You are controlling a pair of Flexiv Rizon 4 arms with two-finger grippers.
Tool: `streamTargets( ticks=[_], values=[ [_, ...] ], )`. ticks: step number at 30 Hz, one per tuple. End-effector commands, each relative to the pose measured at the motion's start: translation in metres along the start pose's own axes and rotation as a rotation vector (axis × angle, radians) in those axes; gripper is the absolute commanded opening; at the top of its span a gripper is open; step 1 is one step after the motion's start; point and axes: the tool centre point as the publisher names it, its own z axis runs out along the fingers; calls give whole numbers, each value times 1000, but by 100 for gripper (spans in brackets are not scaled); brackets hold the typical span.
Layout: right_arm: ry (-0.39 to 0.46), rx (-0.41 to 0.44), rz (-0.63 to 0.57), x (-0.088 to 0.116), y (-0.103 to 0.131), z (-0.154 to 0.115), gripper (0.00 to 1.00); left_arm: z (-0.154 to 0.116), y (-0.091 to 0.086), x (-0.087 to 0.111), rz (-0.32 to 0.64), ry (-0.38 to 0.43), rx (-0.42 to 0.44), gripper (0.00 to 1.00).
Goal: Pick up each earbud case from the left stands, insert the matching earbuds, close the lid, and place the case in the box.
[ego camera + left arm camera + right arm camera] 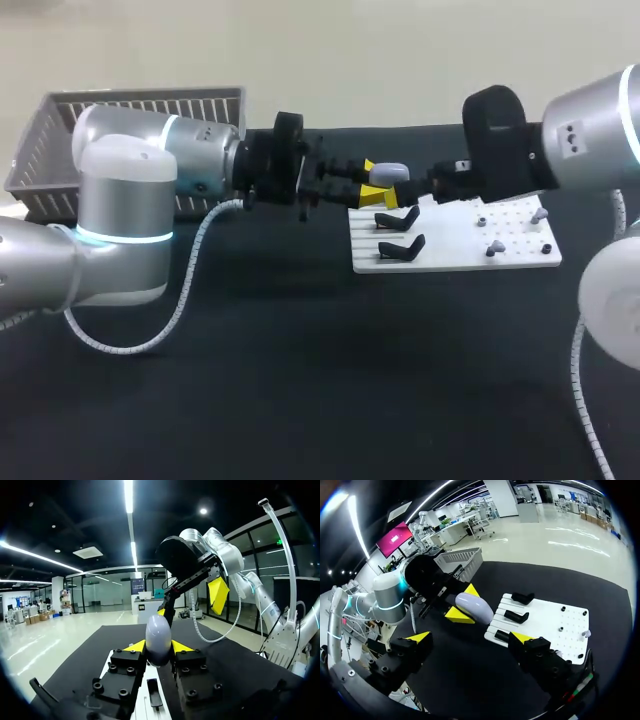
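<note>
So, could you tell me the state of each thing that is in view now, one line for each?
case: lid closed, held above the table
left end effector: shut on the case
right end effector: open, empty
stands: those in view are empty
earbuds: lying on the white board, not in the case
basket: upright; its inside cannot be seen

Lilac case (pixel 158 637), white board (pixel 450 256) w/ blk stands (pixel 397 218), grey basket (pixel 150 98).
</note>
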Motion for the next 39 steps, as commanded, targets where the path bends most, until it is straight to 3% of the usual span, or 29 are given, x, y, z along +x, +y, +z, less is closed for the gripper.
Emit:
streamTargets(
  ticks=[1, 39],
  values=[
    [-7, 26, 3, -1, -1, 14, 100, 0, 0, 1, 1, -1, 0, 0],
    [-80, 79, 84, -15, -18, 20, 100, 0, 0, 1, 1, -1, 0, 0]
  ],
)
